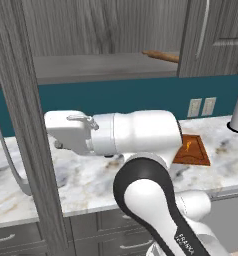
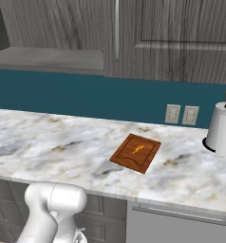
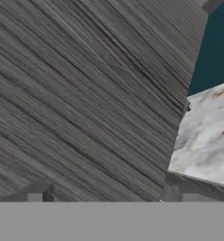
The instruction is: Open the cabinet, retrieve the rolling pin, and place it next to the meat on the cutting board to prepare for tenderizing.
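The cabinet [image 1: 211,35] stands with its left door [image 1: 21,125] swung open toward me and its right door [image 2: 181,38] closed. On the grey shelf [image 1: 106,65] lies the brown rolling pin [image 1: 161,56], its right end hidden behind the closed door. The cutting board [image 1: 193,150] [image 2: 135,153] rests on the marble counter with the small orange meat [image 2: 136,150] on it. My gripper [image 3: 104,195] is open, its two fingertips far apart and close to the open door's wood-grain face, holding nothing. In the left base view my hand [image 1: 66,132] points left at that door.
A white paper-towel roll [image 2: 221,130] stands at the counter's right end, to the right of two wall outlets [image 2: 180,114] on the teal backsplash. The open door's silver bar handle [image 1: 11,160] juts out at the left. Darker drawers [image 1: 116,225] run under the counter [image 2: 48,142].
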Robot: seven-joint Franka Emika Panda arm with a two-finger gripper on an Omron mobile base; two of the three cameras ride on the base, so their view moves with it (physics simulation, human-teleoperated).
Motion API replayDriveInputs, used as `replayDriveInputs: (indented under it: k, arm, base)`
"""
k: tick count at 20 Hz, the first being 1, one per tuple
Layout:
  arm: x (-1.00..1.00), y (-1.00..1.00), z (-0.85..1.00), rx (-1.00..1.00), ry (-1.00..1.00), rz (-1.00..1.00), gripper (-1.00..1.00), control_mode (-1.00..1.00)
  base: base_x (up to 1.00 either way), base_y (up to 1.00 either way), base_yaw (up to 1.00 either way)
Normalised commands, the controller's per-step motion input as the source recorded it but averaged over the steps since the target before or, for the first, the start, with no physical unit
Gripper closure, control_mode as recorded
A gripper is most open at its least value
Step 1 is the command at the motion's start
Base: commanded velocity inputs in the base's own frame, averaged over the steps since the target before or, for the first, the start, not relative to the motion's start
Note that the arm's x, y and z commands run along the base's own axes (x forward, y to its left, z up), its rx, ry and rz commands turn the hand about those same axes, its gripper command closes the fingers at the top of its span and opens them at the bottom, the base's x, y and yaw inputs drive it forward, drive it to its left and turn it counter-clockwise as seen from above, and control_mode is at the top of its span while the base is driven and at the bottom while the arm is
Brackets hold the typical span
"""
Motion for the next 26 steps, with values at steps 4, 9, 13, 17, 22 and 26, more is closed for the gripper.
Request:
replayDriveInputs:
  k: [4, 9, 13, 17, 22, 26]
  arm:
    - [0.14, 0.0, -0.11, -0.02, -0.02, -0.02, -1.0, -1.0]
    - [-0.29, -0.4, -0.01, -0.12, -0.18, -0.14, -1.0, -1.0]
    - [-0.52, -0.75, 0.0, -0.15, -0.16, -0.22, -1.0, -1.0]
    - [-0.22, -0.85, 0.09, -0.15, -0.09, -0.23, -1.0, -1.0]
    - [0.04, -0.97, 0.16, -0.13, -0.02, -0.19, -1.0, -1.0]
    - [0.16, -1.0, 0.15, -0.11, 0.0, -0.18, -1.0, -1.0]
  base:
    - [0.0, 0.0, 0.0]
    - [0.0, 0.0, 0.0]
    - [0.0, 0.0, 0.0]
    - [0.0, 0.0, 0.0]
    - [0.0, 0.0, 0.0]
    - [0.0, 0.0, 0.0]
